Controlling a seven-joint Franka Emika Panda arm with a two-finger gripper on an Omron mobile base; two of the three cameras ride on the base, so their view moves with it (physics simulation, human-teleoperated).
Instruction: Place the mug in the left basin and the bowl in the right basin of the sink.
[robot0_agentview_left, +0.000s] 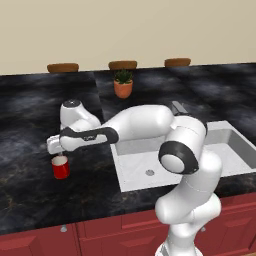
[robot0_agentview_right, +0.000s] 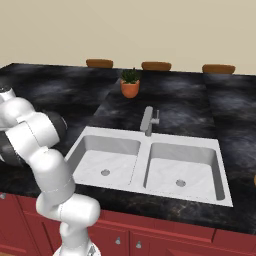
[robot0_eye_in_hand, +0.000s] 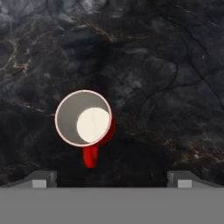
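No text, label, brand, number or sign can be read on the mug (robot0_eye_in_hand: 85, 119), on the sink (robot0_agentview_right: 150, 165), on the black stone counter (robot0_agentview_left: 30, 125) or on the cabinet fronts (robot0_agentview_right: 165, 237).

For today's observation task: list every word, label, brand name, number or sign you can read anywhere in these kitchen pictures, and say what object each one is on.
None: no readable text appears in any view.
The mug is plain red outside and plain white inside.
The plant pot is plain orange.
The sink and its faucet carry no brand mark.
The black counter shows only marbled veins, not writing.
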